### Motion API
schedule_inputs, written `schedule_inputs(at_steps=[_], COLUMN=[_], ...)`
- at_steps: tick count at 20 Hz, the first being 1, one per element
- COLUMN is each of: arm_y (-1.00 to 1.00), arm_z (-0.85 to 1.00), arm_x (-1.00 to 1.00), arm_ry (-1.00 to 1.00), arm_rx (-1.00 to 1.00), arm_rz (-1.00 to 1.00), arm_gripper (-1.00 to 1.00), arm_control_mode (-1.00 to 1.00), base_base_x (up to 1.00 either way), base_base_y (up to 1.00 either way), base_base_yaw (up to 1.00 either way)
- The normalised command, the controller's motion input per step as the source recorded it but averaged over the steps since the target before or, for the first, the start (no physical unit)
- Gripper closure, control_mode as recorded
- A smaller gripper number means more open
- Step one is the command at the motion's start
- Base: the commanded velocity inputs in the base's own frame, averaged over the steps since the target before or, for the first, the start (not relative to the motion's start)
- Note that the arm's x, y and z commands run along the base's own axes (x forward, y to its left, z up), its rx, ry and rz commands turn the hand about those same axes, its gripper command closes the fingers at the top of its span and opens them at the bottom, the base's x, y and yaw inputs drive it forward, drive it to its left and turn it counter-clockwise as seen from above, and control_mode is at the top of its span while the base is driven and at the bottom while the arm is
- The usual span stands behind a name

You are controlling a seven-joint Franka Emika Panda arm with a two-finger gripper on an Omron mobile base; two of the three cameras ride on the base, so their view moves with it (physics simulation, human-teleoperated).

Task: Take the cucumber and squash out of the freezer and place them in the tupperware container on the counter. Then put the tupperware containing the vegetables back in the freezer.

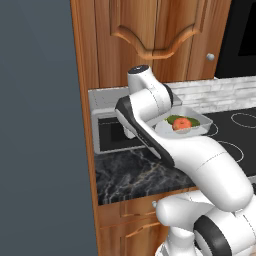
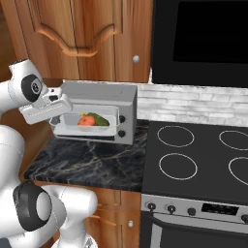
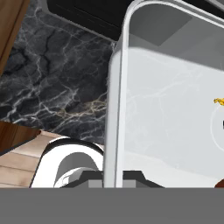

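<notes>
My fingers (image 2: 57, 120) are clamped on the left rim of the tupperware container (image 2: 112, 127), held up above the tabletop (image 2: 87, 164) in front of the microwave (image 2: 127, 99). The squash (image 2: 85, 121) and cucumber (image 2: 98, 119) lie together just beyond my fingers (inside the tray, touching each other).

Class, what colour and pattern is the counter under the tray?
Black with white veins, marble-like, on the counter; clearest in the right base view.

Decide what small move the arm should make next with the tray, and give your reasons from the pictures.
Probably carry the tray left toward the freezer, keeping it level. The claw grips the tray's rim, and the tray hangs above the counter in front of the microwave. The squash and cucumber already lie in it, so only the return remains.
</notes>
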Motion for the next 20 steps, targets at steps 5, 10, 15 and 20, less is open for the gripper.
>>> schedule_inputs(at_steps=[5,10,15,20], arm_y=[-0.17,-0.13,-0.23,-0.47], arm_z=[0.02,0.36,0.45,0.16], arm_x=[-0.15,-0.57,-0.74,-0.66], arm_ry=[0.0,0.0,0.0,-0.05], arm_rx=[0.0,-0.06,-0.01,-0.01], arm_rz=[0.13,0.21,0.23,0.44], arm_gripper=[1.0,1.0,1.0,1.0], arm_control_mode=[-1.0,-1.0,-1.0,-1.0], base_base_x=[0.0,0.0,0.0,0.0], base_base_y=[0.0,0.0,0.0,0.0], base_base_yaw=[0.0,0.0,0.0,0.0])
